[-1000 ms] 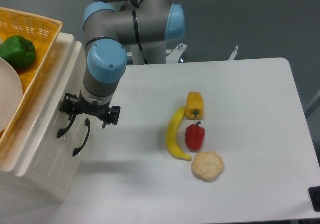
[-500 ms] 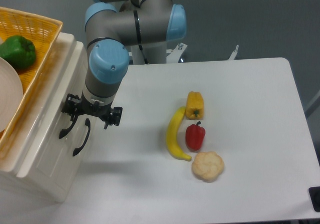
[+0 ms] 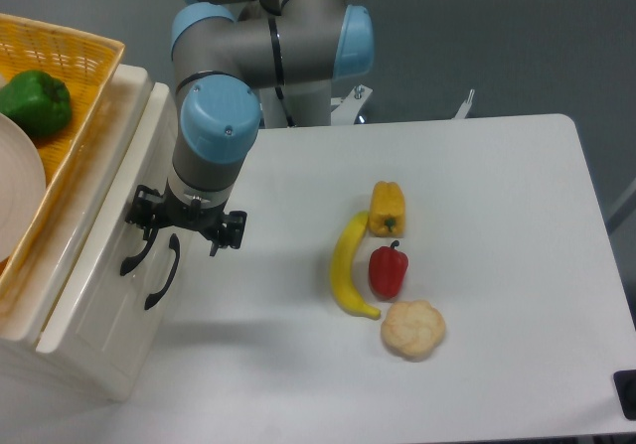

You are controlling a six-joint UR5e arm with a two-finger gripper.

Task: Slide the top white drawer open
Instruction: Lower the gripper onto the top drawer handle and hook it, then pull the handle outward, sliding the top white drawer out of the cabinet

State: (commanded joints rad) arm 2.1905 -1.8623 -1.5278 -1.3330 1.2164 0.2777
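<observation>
The top white drawer (image 3: 94, 255) is sticking out a bit, and the gripper (image 3: 149, 235) is open at the upper black handle (image 3: 134, 255).

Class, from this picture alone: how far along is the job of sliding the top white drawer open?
Done: the gripper has reached the drawer's black handle, and the top white drawer already stands a little proud of the cabinet. In hand: the pull, though the fingers are not actually closed on the handle. Left: most of the travel, since no drawer interior shows yet.
</observation>
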